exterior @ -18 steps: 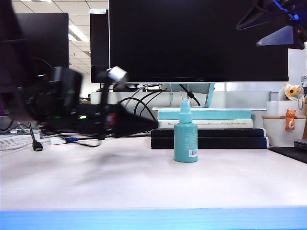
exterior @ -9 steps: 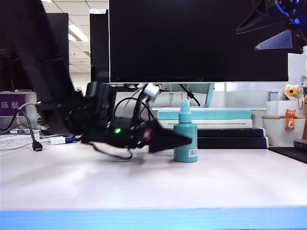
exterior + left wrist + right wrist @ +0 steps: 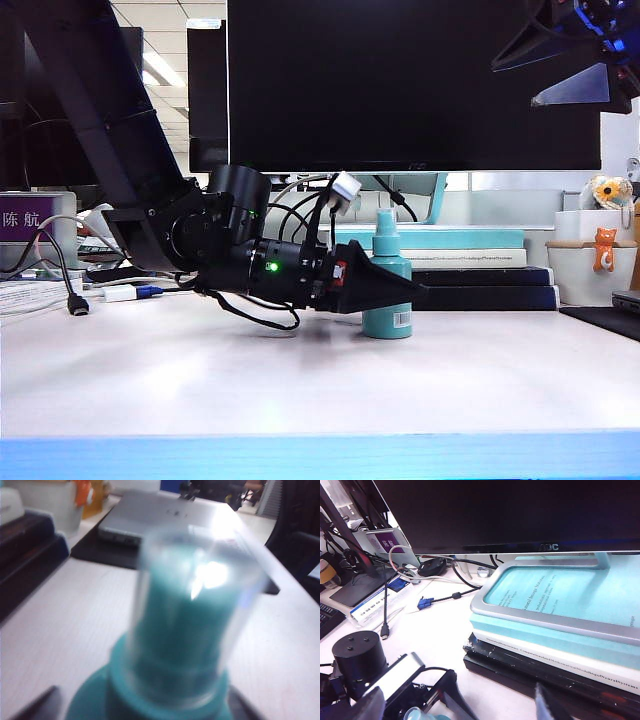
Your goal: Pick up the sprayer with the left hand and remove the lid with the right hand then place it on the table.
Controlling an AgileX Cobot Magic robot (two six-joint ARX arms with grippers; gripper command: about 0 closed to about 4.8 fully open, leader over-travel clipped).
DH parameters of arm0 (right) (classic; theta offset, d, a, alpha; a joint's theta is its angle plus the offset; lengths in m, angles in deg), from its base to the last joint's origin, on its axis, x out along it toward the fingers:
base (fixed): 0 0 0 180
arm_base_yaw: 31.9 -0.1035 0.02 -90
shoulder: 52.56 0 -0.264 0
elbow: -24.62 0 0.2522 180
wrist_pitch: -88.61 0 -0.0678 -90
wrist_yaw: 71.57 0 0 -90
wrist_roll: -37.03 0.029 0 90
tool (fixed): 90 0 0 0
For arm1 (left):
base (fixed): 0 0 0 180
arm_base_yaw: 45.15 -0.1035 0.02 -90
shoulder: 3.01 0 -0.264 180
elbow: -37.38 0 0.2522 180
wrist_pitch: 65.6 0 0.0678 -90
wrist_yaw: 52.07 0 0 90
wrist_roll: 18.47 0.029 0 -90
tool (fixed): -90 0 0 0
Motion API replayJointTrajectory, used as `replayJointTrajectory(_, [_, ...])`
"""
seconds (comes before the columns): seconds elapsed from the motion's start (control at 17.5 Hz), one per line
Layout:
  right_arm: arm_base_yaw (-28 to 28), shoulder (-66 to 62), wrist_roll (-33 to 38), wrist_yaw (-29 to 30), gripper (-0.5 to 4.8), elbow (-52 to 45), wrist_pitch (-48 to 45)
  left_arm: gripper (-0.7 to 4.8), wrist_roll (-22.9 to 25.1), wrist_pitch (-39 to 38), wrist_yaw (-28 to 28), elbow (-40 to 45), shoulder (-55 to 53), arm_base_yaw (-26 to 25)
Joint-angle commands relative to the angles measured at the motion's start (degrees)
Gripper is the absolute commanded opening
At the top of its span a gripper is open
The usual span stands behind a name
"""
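On the pale desk [image 3: 300, 380], near its middle, the teal sprayer [image 3: 387, 290] is standing upright, white barcode label facing front. Clear lid [image 3: 197, 615] is sitting over the nozzle, seen close and blurred in the left wrist view.

Left end effector [image 3: 405, 293] is reaching in low from the left side of the exterior view, nearly level, with its dark wedge fingers flanking the lower bottle body. Jaws are standing wide apart around the sprayer; one finger is crossing in front of the bottle, and actual contact cannot be told. Green light is glowing on the wrist, silver-grey piece sticking up above it.

Right end effector [image 3: 570, 65] is hanging high at the upper right of the exterior view, well apart from the sprayer, fingers spread and gripping nothing. Its wrist view is looking down on the left arm and the sprayer's top.

Behind the sprayer, a stack of books [image 3: 435, 268] with a teal one on top is sitting under the monitor [image 3: 410, 85]. Cables are trailing at the left rear of the desk.
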Motion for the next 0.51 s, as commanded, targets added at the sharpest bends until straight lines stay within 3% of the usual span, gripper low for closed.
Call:
replayJointTrajectory(0.06, [0.0,0.2,0.0,0.3,3.86,0.3,-0.6,2.86,-0.2,-0.3,1.0,-0.1,0.1,0.0])
replayJointTrajectory(0.17, [0.0,0.2,0.0,0.5,3.86,0.3,-0.5,1.88,-1.6,-0.3,0.9,-0.1,0.2,0.0])
replayJointTrajectory(0.34, [0.0,0.1,0.5,5.4,3.86,0.3,0.3,1.75,-10.1,-0.3,-6.7,-0.1,3.1,0.0])
replayJointTrajectory(0.51, [-0.9,0.2,2.4,14.2,3.86,0.3,3.4,1.74,-20.2,-1.8,-14.2,-0.1,11.0,0.0])
